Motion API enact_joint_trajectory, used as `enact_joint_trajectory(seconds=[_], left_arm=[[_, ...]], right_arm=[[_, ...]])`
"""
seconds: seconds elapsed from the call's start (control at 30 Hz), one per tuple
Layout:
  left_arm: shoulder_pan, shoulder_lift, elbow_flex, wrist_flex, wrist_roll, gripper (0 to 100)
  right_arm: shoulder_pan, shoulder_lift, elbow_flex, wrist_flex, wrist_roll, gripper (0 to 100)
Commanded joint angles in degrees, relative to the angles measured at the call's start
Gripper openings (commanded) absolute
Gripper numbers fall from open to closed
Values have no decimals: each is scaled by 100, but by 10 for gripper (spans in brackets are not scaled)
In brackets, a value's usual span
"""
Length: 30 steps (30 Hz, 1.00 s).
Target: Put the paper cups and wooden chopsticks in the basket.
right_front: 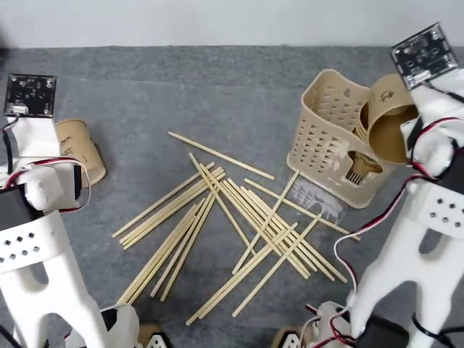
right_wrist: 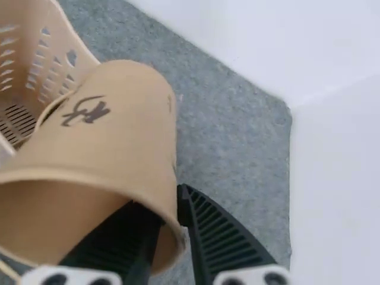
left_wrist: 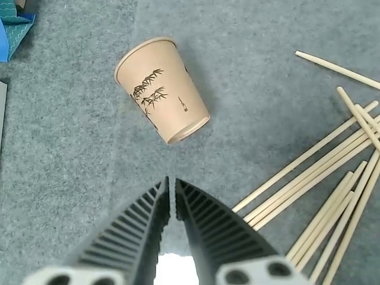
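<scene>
My right pincer [right_wrist: 169, 202] is clamped on the rim of the held cup [right_wrist: 101, 154], one jaw inside the mouth and one outside. From the high view this cup [right_front: 391, 119] hangs at the far side of the basket [right_front: 326, 145], partly over its rim and not let go. I judge that cup nearly delivered. There may be another cup nested behind it in the basket, but I cannot tell for sure.

My left pincer [left_wrist: 171, 181] is all but closed, with only a sliver between the jaws, and has hold of nothing. It hovers over the desk [right_front: 145, 87] just short of the lying cup [left_wrist: 160, 98], which rests on its side, apart from the jaws. That cup is left to do, and I would need to open the jaws first.

The chopsticks [right_front: 232, 225] lie scattered and crossed over the middle of the desk, between the two arms. A few end just beside the basket's foot. I see none inside it, so that whole part of the job remains.
</scene>
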Motion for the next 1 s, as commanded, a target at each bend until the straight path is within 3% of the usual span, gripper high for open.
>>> enact_joint_trajectory(seconds=[0.0,0.4,0.7,0.97], left_arm=[[44,-202,-31,-149,-26,13],[44,-202,-57,-167,-26,13],[35,-193,-31,-352,-26,13],[35,-193,-31,-352,-26,13]], right_arm=[[-119,-295,-62,242,53,11],[-145,-497,-70,286,62,54],[-171,-462,-114,-338,-114,58],[-207,-462,-132,-330,-79,7]])
